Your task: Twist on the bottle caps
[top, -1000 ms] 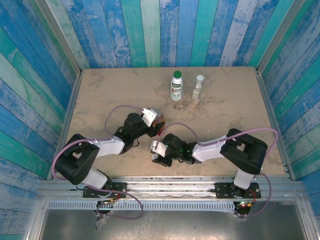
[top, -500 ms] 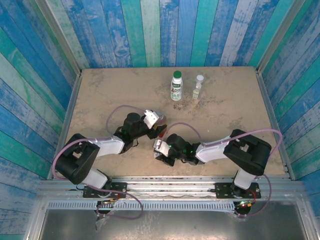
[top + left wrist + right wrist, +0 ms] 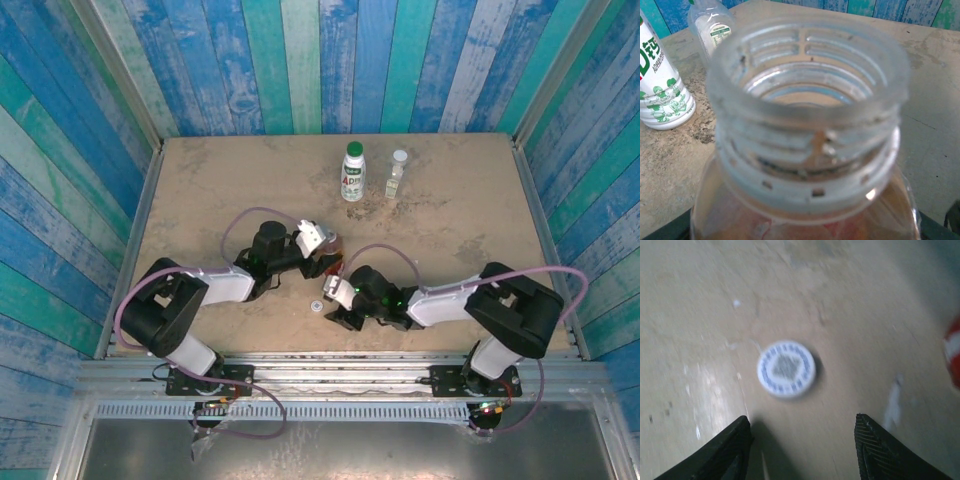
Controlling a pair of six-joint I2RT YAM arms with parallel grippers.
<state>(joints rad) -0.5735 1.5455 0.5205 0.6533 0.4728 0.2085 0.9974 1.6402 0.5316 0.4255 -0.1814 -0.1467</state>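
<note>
Now that the right pincer (image 3: 802, 422) has drawn back, cap (image 3: 786, 369): lies flat and alone on the table (image 3: 700, 300), just ahead of the fingertips and touching neither. A moment ago the pincer covered that spot.
Right pincer: released, jaws apart, nothing between them.
Left pincer (image 3: 322, 243): clenched on the amber bottle (image 3: 805, 115), and it has shifted only slightly.
Amber bottle: neck bare with its threads exposed, held just beyond the right pincer and apart from it.
Other bottles: the white bottle (image 3: 352, 172) and clear bottle (image 3: 398, 172) stand well beyond the left pincer, each with a cap on.
Meaning: the cap seems dropped or let go rather than fitted. It probably needs picking up again before it can go on the open neck, which is the last one left to close.
</note>
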